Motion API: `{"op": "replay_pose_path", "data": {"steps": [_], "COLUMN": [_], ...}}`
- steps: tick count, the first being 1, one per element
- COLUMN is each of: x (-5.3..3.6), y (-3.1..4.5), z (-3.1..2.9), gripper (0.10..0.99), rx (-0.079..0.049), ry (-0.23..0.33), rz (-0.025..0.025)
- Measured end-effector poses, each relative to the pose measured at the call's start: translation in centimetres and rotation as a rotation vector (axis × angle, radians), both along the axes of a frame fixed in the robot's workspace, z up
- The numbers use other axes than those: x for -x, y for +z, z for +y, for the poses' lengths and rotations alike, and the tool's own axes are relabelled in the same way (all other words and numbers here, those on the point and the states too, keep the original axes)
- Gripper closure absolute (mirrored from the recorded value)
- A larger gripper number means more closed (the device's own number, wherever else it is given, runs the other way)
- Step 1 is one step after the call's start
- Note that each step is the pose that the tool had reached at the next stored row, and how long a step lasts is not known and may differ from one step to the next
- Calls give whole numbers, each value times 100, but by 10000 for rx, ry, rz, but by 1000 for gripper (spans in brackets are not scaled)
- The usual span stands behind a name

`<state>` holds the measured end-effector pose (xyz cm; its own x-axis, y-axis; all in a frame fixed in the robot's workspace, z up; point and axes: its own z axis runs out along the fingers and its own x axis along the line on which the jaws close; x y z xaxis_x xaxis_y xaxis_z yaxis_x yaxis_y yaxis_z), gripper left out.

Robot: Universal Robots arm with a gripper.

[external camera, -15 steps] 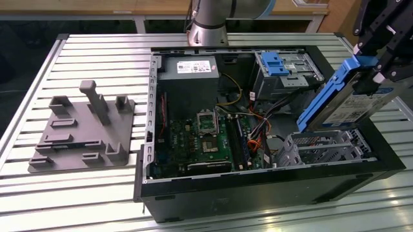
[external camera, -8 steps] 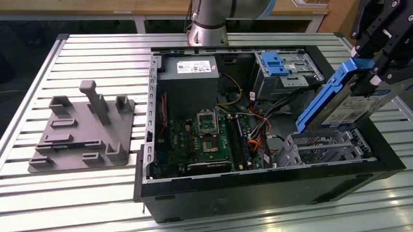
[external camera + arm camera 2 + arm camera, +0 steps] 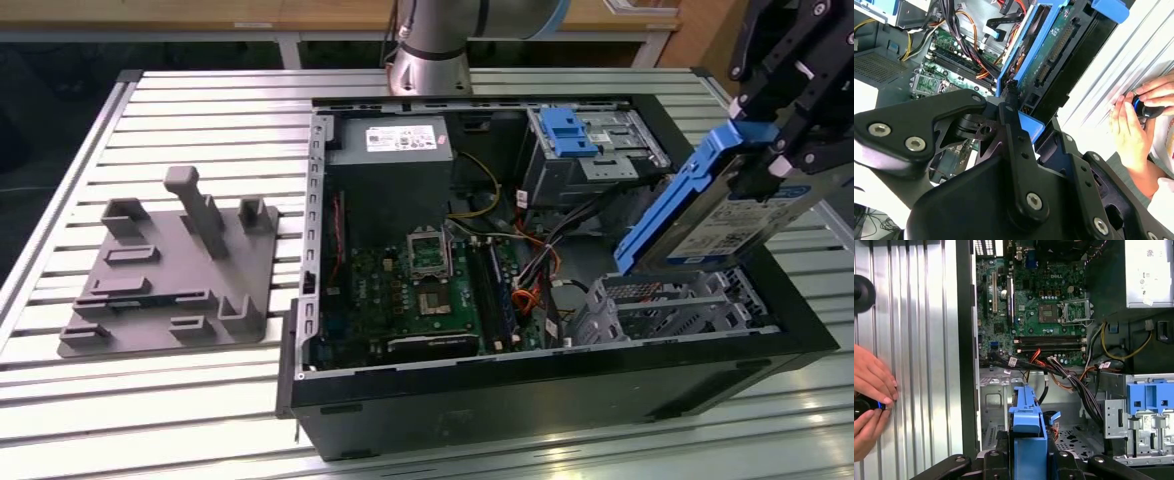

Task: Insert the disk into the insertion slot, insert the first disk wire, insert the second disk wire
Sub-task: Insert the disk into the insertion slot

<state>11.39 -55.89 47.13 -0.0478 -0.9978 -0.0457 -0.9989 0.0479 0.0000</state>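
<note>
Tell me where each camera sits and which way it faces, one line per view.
Exterior view: off the arm, high, looking down into the open computer case; shows arm base and gripper holding the disk over the insertion slot.
First wrist view: on the wrist, looking past gripper and disk at the motherboard.
Second wrist view: on the wrist, behind the gripper, looking along the disk.
Both wrist views share a person's hands.
</note>
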Motion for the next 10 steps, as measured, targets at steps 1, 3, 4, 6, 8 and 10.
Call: {"op": "replay_pose_path", "data": {"steps": [1,3,4,6,8,10], "x": [-2,-2,-2,-3,-3,-3], "y": [-1,-8,-15,-27,-37,-49], "z": [-1,-2,-4,-8,-13,-17], "gripper": [722,722,722,722,722,722], "rx": [2,3,2,-1,2,2], "ry": [0,-2,-1,0,13,27], "rz": [0,0,0,0,0,0]}}
